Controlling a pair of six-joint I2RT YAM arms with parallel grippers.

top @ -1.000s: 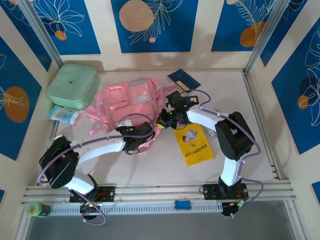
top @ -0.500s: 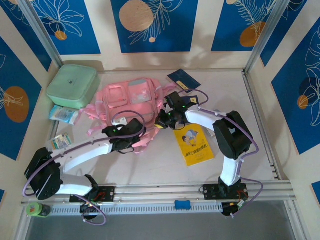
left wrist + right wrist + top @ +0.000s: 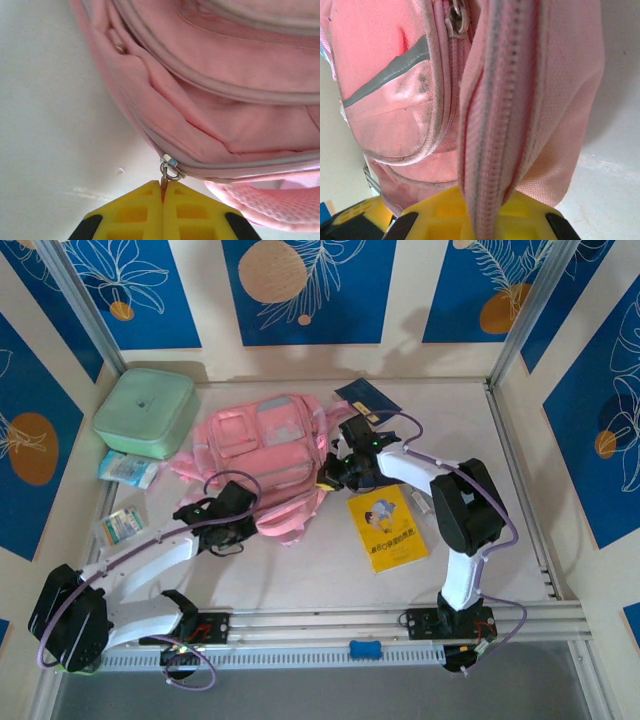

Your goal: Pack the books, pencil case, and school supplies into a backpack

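Left end effector [image 3: 162, 195] still clamped on zipper pull [image 3: 169, 169], arm drawn back left. Right end effector [image 3: 482, 217] pinches zippered edge of backpack [image 3: 268, 445]. Likely unzipping continues; yellow book [image 3: 388, 528] not yet packed.

Back left corner, a mint-green box [image 3: 145, 412] with rounded corners sits flat on the white tabletop [image 3: 300, 565], tucked near the wall. Behind it all, blue wall panels [image 3: 305, 290] with white leaf drawings and orange discs, with silver metal posts [image 3: 85, 305] between them. Along the near edge runs an aluminium rail [image 3: 320, 625] with a small blue piece [image 3: 365, 649] just below it, and a green round thing [image 3: 73, 658] at its left end.
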